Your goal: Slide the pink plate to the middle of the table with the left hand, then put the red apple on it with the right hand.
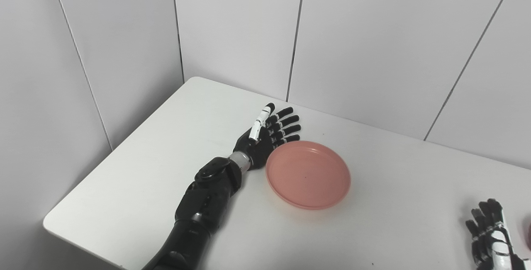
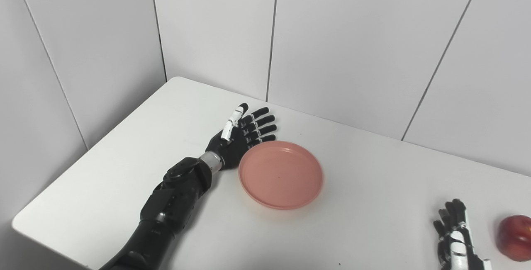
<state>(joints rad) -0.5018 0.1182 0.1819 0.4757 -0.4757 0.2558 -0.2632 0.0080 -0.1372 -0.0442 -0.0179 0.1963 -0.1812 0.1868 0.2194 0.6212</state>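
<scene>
A pink plate [image 1: 308, 174] lies flat on the white table [image 1: 157, 158], left of the middle. My left hand [image 1: 267, 135] is open, fingers straight, its palm edge against the plate's left rim. The red apple [image 2: 515, 237] sits at the far right well back from the front edge; in the left eye view only a sliver shows at the right border. My right hand [image 2: 455, 237] is open and empty, resting on the table just left of the apple, apart from it.
White wall panels [image 1: 373, 33] close the table's back and left sides, meeting at a corner. The table's rounded left front corner [image 1: 52, 222] lies near my left arm.
</scene>
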